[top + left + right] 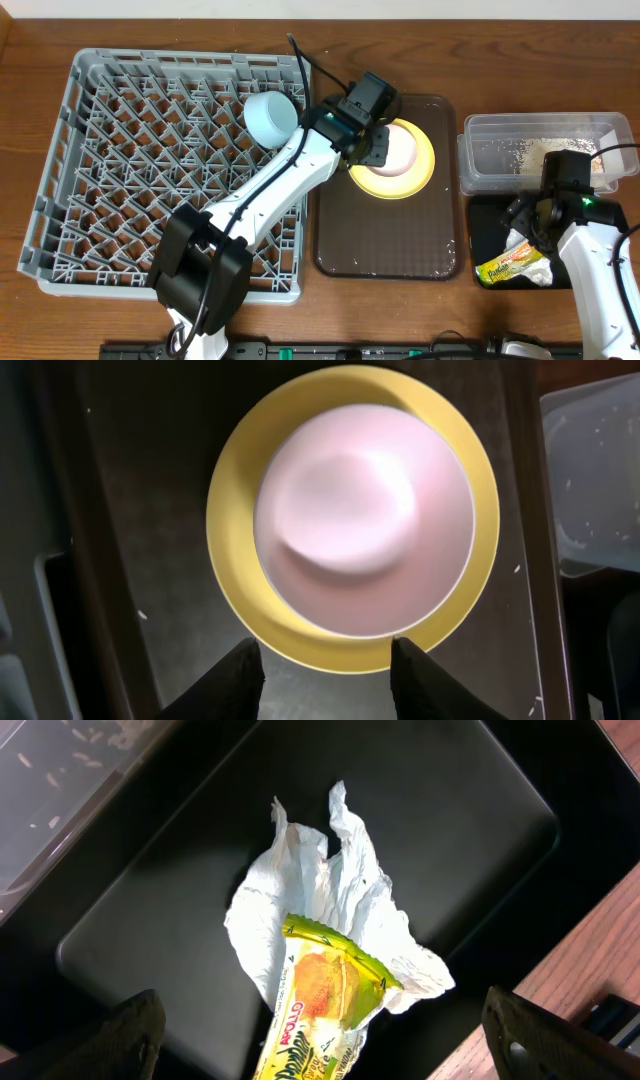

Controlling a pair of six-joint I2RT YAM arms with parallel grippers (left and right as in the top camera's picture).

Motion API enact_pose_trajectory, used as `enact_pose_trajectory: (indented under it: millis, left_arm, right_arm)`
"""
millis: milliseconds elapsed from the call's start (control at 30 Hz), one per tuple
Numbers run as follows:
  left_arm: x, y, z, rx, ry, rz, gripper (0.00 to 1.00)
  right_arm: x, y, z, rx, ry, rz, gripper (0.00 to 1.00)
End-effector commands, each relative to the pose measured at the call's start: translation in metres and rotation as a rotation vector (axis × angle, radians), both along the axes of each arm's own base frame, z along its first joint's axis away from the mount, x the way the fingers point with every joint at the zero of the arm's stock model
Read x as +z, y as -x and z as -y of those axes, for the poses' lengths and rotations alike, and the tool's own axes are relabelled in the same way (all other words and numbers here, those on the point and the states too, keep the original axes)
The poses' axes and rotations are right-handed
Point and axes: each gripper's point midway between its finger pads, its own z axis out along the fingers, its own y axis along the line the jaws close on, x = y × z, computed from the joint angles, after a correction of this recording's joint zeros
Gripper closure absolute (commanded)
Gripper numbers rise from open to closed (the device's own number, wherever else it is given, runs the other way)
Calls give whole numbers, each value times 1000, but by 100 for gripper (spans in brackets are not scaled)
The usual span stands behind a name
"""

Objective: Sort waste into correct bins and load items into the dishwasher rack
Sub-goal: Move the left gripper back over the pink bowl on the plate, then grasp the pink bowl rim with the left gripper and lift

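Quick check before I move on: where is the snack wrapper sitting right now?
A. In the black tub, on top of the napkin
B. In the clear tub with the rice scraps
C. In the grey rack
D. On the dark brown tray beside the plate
A: the right wrist view shows the green-and-yellow snack wrapper lying on the crumpled white napkin inside the black tub.

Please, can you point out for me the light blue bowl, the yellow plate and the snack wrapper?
light blue bowl (270, 118): overhead view, middle of its rounded surface.
yellow plate (230, 525): left wrist view, bare left part of its rim.
snack wrapper (322, 988): right wrist view, middle of its printed face.
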Motion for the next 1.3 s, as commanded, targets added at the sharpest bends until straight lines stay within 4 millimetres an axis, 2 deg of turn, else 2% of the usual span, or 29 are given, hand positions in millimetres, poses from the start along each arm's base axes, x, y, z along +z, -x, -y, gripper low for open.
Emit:
enact_pose_trajectory:
  millis: [0,200,433,533,767,967,1267]
  left_arm:
    - [-8,0,-1,5,-24,-7,56]
    - [-13,1,-2,5,-28,-13,60]
    - [-13,-8,10,-5,2,25,61]
    - [-11,-4,23,-30,17,42,61]
    - [-12,8,69,-133,49,123,60]
    - [-37,4,88,-133,-16,195,60]
    - [-80,-8,98,-131,-52,215,60]
  right_arm:
    - [6,-2,6,-8,24,14,1]
    - [6,-2,6,-8,24,14,1]
    - [6,-2,6,-8,24,14,1]
    - [6,-2,6,-8,24,14,1]
    - [6,-2,6,-8,24,14,1]
    - [6,-2,6,-8,24,14,1]
    - [6,-2,6,-8,24,14,1]
